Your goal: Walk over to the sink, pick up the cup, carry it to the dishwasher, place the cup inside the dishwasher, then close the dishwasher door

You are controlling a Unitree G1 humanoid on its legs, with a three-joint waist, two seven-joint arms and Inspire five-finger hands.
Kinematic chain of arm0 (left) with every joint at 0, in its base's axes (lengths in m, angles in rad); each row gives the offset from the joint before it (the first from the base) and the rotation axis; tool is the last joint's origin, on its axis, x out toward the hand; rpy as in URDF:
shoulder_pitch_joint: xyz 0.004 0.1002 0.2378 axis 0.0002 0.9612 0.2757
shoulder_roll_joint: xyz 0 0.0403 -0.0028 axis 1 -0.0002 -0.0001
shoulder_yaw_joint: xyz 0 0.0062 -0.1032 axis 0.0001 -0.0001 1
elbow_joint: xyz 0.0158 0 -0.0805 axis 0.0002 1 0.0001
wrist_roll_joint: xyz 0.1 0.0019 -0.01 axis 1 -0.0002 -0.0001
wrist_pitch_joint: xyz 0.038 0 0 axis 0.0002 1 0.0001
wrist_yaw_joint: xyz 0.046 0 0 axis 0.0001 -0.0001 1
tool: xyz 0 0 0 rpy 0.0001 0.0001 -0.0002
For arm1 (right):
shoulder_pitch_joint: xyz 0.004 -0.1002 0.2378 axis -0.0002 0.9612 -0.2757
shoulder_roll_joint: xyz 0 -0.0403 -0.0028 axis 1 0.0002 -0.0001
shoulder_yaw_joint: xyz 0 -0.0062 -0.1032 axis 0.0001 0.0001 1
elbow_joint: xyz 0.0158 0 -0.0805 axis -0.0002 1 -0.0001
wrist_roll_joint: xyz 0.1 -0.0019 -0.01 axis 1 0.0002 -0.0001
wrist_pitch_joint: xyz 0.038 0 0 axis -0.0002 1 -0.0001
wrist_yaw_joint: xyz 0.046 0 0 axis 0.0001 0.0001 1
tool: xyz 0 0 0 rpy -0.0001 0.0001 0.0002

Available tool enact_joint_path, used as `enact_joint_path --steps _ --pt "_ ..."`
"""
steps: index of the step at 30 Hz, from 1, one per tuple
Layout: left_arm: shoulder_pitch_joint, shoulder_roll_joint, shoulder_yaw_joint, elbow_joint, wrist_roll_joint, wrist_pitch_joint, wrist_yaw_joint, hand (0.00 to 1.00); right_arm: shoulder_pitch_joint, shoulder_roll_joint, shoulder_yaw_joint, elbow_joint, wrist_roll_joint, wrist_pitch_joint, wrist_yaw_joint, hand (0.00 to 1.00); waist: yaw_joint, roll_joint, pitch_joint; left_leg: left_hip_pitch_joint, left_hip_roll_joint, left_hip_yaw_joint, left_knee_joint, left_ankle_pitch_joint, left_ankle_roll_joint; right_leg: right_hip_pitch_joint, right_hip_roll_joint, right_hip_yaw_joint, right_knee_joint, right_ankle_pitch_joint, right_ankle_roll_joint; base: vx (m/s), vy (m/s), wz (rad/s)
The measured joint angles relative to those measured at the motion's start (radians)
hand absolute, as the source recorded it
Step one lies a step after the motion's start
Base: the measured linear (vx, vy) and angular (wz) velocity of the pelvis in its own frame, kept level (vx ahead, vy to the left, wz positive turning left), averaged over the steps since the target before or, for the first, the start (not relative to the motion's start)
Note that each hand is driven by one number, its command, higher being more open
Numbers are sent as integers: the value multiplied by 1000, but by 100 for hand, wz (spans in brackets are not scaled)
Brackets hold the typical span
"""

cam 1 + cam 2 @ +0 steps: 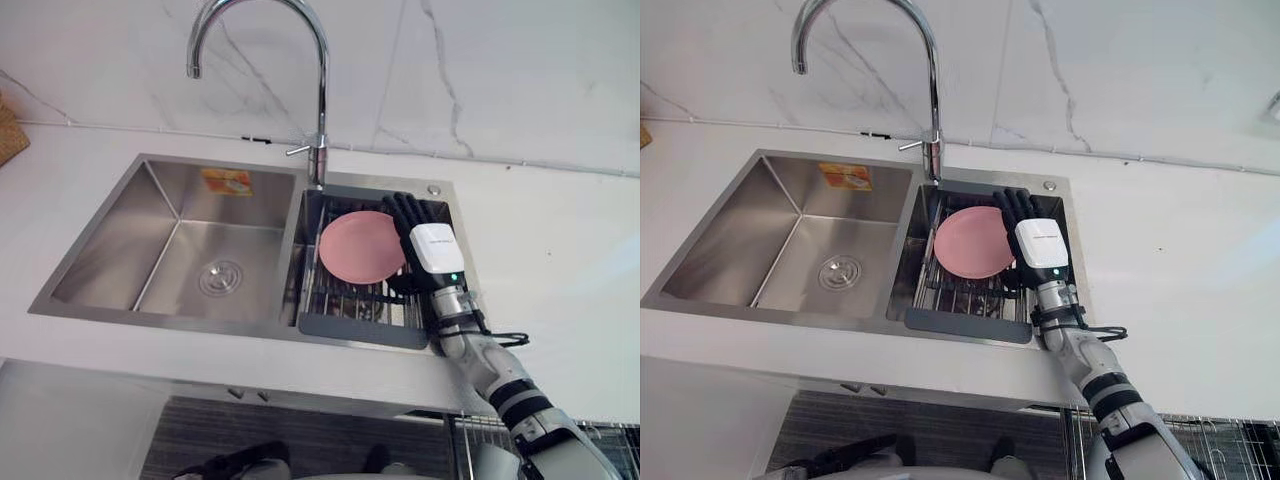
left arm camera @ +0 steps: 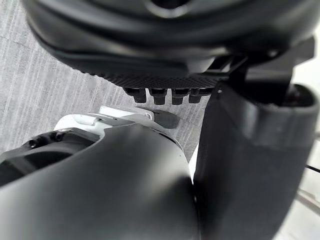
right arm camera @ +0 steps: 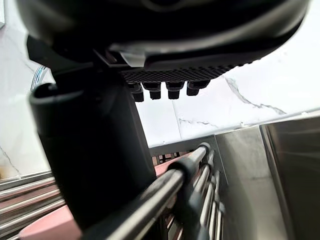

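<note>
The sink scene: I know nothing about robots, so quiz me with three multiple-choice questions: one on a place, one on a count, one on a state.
1. Where is the pink plate? A. left basin B. on the counter C. on the rack in the right basin
2. How many basins has the sink? A. one B. two C. three
3. How is the right hand? A. fingers straight beside the plate B. clenched round the tap C. lifting a cup
Answers: C, it sits on the rack's wires; B, two basins lie side by side; A, straight fingers by the plate's edge.
</note>
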Motion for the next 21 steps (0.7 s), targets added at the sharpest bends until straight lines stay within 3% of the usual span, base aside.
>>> enact_joint_path --steps 15,16,21 --pt "-21 2 0 1 -2 -45 -1 100 -43 -28 7 1 1 -4 -36 100 11 5 45 -46 14 -4 55 -17 -8 -32 5 0 28 -11 -16 0 0 0" --pt "-21 1 -1 1 -2 -49 -1 100 -43 -30 6 1 1 -14 -36 0 12 6 45 -50 16 -4 62 -22 -9 -32 7 0 28 -12 -16 0 0 0" --pt "-21 -1 0 2 -2 -58 0 100 -44 -45 7 0 0 -81 -40 0 13 10 48 -56 21 -5 76 -28 -10 -32 10 0 28 -12 -18 0 0 0"
